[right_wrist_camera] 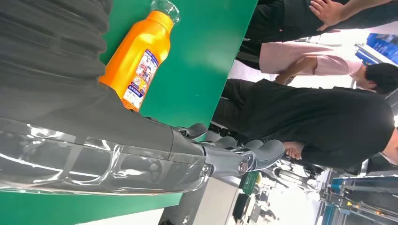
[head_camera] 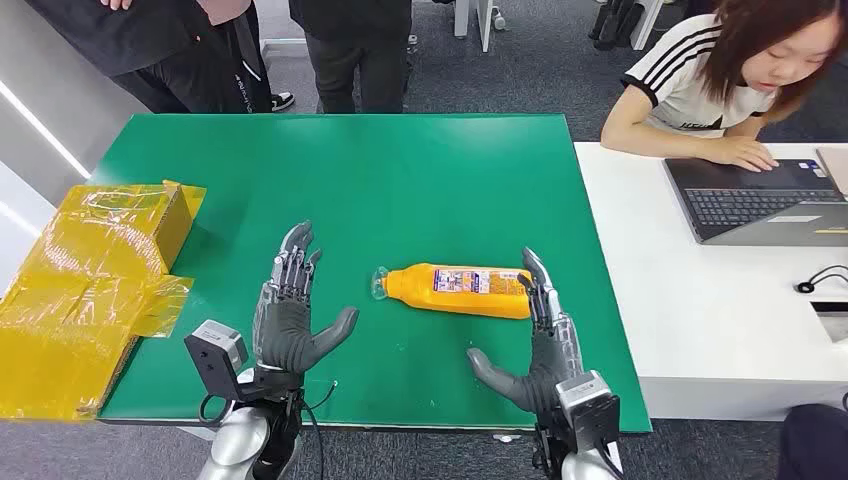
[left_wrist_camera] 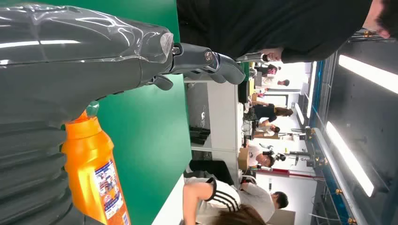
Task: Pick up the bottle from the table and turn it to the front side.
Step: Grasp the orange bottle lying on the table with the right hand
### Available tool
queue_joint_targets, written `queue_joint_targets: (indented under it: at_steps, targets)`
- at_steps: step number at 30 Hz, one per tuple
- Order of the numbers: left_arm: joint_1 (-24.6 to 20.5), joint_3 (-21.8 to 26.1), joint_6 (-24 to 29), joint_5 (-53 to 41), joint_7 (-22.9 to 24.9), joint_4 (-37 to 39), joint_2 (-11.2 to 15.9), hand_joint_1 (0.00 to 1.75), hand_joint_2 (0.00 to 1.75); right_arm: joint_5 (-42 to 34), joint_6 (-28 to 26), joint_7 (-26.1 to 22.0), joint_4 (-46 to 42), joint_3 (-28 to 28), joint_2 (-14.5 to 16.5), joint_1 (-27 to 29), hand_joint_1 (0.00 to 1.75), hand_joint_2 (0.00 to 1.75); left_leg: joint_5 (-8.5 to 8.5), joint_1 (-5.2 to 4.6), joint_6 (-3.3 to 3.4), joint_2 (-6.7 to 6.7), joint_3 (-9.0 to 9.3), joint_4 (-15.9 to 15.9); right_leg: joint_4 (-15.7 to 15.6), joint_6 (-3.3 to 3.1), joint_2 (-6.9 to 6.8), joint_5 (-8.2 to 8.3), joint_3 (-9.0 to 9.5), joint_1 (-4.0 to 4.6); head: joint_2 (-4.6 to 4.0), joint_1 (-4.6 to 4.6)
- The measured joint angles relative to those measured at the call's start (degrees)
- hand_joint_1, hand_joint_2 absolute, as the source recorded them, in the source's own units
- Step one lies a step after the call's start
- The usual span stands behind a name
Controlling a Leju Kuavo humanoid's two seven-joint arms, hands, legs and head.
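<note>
An orange bottle [head_camera: 460,289] with a clear cap and a printed label lies on its side on the green table [head_camera: 400,180], cap pointing left. My right hand [head_camera: 535,345] is spread open at the bottle's base end, fingertips well above it, thumb out to the left. Left of the cap, my left hand [head_camera: 292,310] hovers open and apart from the bottle. The left wrist view shows the bottle [left_wrist_camera: 96,173] past my left hand [left_wrist_camera: 70,65]. In the right wrist view the bottle [right_wrist_camera: 136,63] lies beyond my right hand [right_wrist_camera: 108,150].
A yellow taped cardboard box [head_camera: 85,290] sits at the table's left edge. A white desk [head_camera: 700,320] on the right carries a laptop [head_camera: 760,200], where a seated person [head_camera: 720,80] works. Other people stand behind the table's far edge.
</note>
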Motion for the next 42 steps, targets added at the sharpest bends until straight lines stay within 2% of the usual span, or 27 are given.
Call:
queue_joint_targets:
  at_steps: [16,20,22,31,35,42]
  targets:
    - [-0.66,0.02,0.19,0.79,-0.18,0.55,0.06,0.0,1.75,0.77,0.16,0.52,0.25,0.03,-0.03,-1.09,0.0,1.75,0.0,0.0,0.0,0.0,0.0,0.0,0.0,0.0,0.0,0.0,0.0,0.0,0.0,-0.01]
    - [-1.7,0.0,0.14,0.36,-0.17,2.03,-0.51,0.0,1.75,14.24,-4.95,9.05,4.4,-1.22,-1.96,-6.62,0.0,1.75,0.01,-0.01,0.0,0.01,0.01,0.01,0.0,-0.01,0.01,0.03,0.0,-0.01,0.0,0.01]
    - [-2.04,-0.01,-0.02,0.36,-0.16,2.6,-0.57,0.0,1.75,16.69,-4.91,10.33,6.07,-1.88,-3.14,-8.19,0.0,1.75,0.02,-0.01,0.0,0.01,0.01,0.03,0.0,-0.03,0.01,0.05,0.01,-0.01,0.0,0.01]
    - [-2.77,-0.02,-0.11,0.32,-0.16,3.98,-0.85,0.0,1.75,18.36,-4.85,10.83,9.61,-2.98,-5.34,-10.64,0.0,1.75,0.01,0.0,-0.01,0.0,0.01,0.02,0.0,-0.04,0.02,0.02,-0.03,0.0,0.0,-0.01]
    - [-2.89,-0.07,-0.73,0.3,-0.16,4.35,-0.9,0.0,1.75,21.41,-5.11,12.61,10.66,-3.05,-5.99,-11.49,0.0,1.75,0.01,0.0,-0.01,0.01,0.01,0.0,0.0,-0.03,0.03,0.01,-0.03,0.01,0.0,-0.01]
    - [-4.68,-0.57,-1.97,-0.25,0.45,5.32,-1.83,0.0,1.75,25.54,-1.6,17.51,20.53,-2.77,-6.95,-20.16,0.0,1.75,0.07,-0.01,-0.02,0.06,0.0,0.02,0.01,-0.03,0.06,0.11,-0.02,-0.01,0.0,0.01]
